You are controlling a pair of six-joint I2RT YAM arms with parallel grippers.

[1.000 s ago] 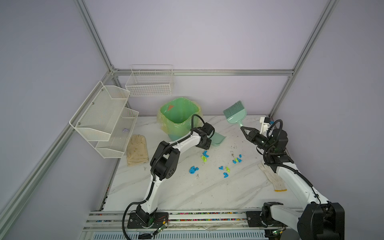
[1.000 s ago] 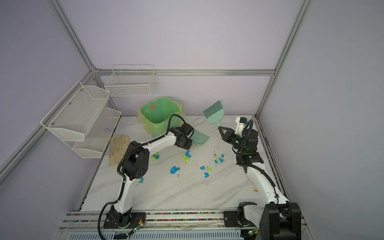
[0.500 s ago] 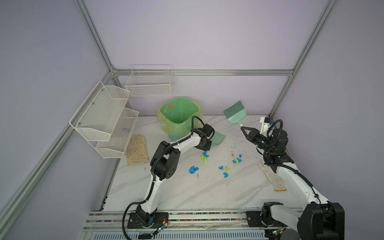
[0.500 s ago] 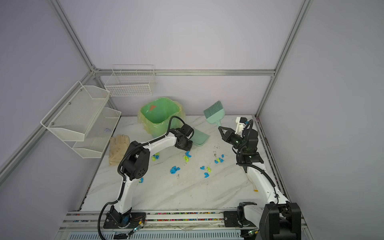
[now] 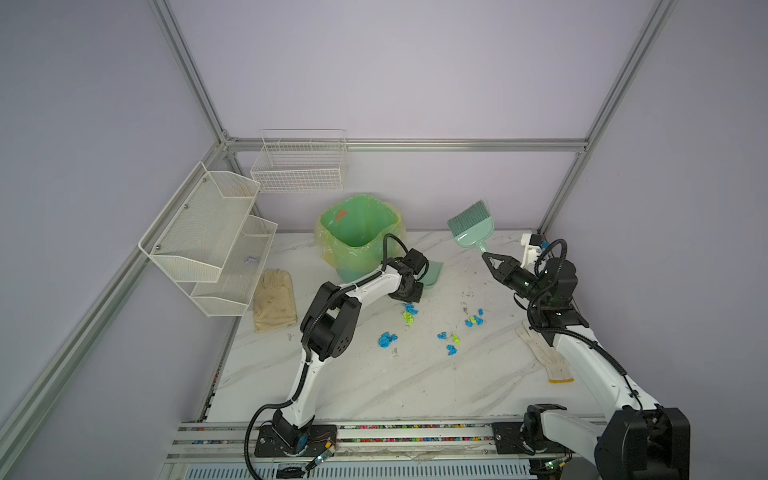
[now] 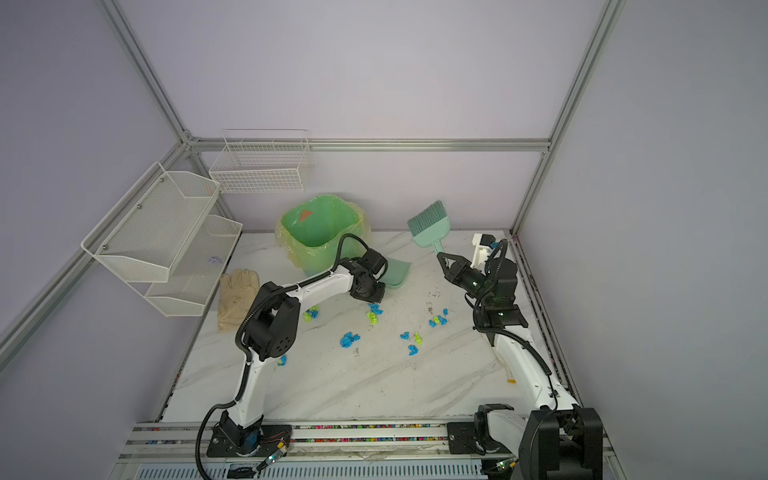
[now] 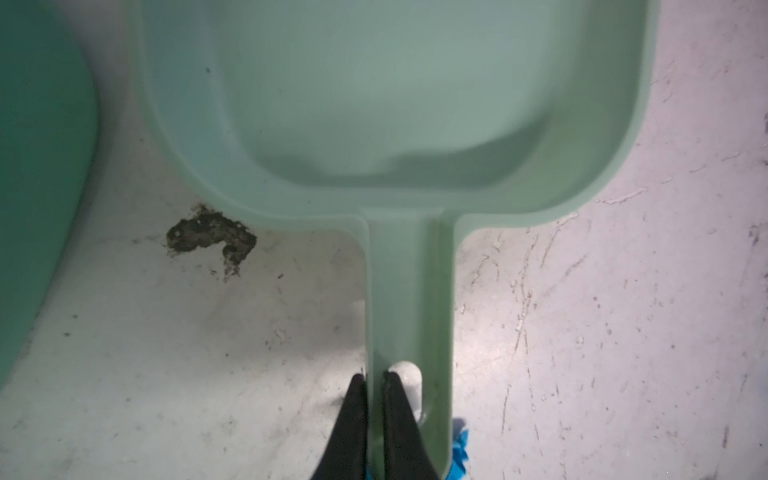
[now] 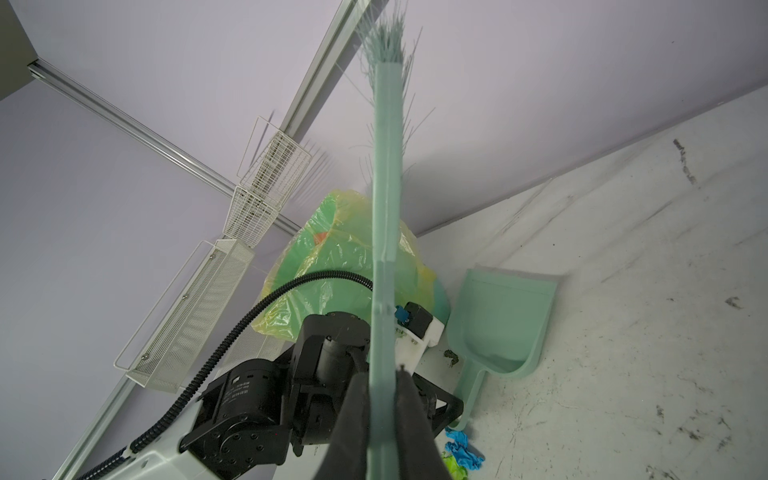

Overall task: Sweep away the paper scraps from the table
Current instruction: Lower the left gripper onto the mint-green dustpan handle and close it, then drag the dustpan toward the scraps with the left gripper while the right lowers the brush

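Observation:
Several blue and lime-green paper scraps [image 5: 387, 339] [image 6: 350, 339] lie scattered over the middle of the white marbled table [image 5: 374, 386]. A mint-green dustpan [image 5: 432, 272] [image 7: 395, 104] lies flat beside the bin. My left gripper [image 7: 374, 376] [image 5: 415, 291] is shut on one edge of its handle [image 7: 409, 291], and a blue scrap [image 7: 459, 449] lies next to the handle's end. My right gripper [image 8: 382, 372] [image 5: 488, 257] is shut on the handle of a mint-green brush [image 5: 471, 226] [image 8: 386, 208]. The brush is held in the air with its bristles up, at the back right.
A green bin [image 5: 357, 232] with a plastic liner stands at the back centre. A beige glove [image 5: 274, 299] lies at the left and a white glove [image 5: 544, 357] under the right arm. Wire shelves [image 5: 208, 237] hang on the left wall and a basket on the back wall. A dark stain [image 7: 208, 237] marks the table by the dustpan.
My left gripper has closed onto the dustpan's handle. The right arm and the brush have stayed where they were.

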